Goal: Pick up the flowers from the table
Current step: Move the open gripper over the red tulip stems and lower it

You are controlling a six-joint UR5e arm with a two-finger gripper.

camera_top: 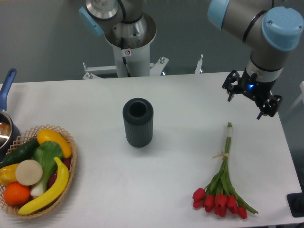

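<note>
The flowers lie flat on the white table at the right. They are red tulips with heads toward the front edge and thin green stems pointing back, tied by a pale band. My gripper hangs above the table's back right corner, just beyond and to the right of the stem tips. Its black fingers are spread apart and hold nothing. It is not touching the flowers.
A dark ribbed vase stands upright mid-table. A wicker basket of fruit and vegetables sits at the front left. A pot with a blue handle is at the left edge. The robot base stands behind the table.
</note>
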